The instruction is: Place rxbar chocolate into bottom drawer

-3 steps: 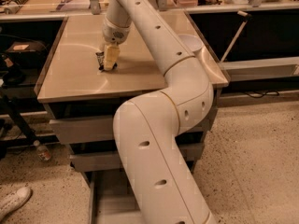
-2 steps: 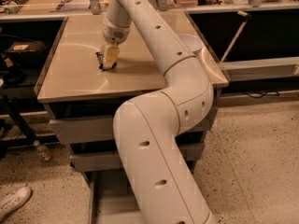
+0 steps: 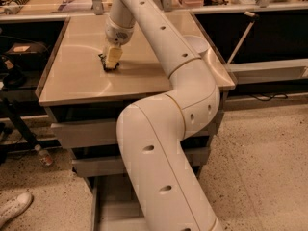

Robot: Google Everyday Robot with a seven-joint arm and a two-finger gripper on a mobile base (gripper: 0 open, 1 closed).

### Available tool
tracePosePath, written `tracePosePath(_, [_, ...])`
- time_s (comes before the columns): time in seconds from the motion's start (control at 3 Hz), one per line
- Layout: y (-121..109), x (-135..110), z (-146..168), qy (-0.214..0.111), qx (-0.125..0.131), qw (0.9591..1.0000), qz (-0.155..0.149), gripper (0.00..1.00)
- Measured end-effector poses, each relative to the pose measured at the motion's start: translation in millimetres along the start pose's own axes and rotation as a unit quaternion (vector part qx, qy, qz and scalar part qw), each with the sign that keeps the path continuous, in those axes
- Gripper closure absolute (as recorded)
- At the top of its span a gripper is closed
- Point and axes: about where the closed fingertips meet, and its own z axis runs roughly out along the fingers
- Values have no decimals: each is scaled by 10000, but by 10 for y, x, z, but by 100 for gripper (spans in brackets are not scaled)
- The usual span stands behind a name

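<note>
On my feed I see a flat beige tabletop, with the gripper down on its front left part. A round white bowl sits near the right edge, partly hidden. Under the top I can make out two grey metal drawer fronts, one above the other. On the speckled stone floor at left lie a small clear bottle and a white shoe; a thin pale rod leans at the right

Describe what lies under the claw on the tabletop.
The claw sits low over the tabletop, front left. Beneath it, only dark edges of the rxbar chocolate show; the claw covers the rest of the bar.
</note>
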Motion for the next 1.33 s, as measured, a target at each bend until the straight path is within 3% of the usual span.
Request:
tracePosePath(0.33, [-40,-21,-6,-25,69,10000,4,100])
tracePosePath(1.0, [-229,144,-524,-107,869,9943,606,100])
tracePosePath(1.33, [-143,193,-639,-148,1023,9910,849,100])
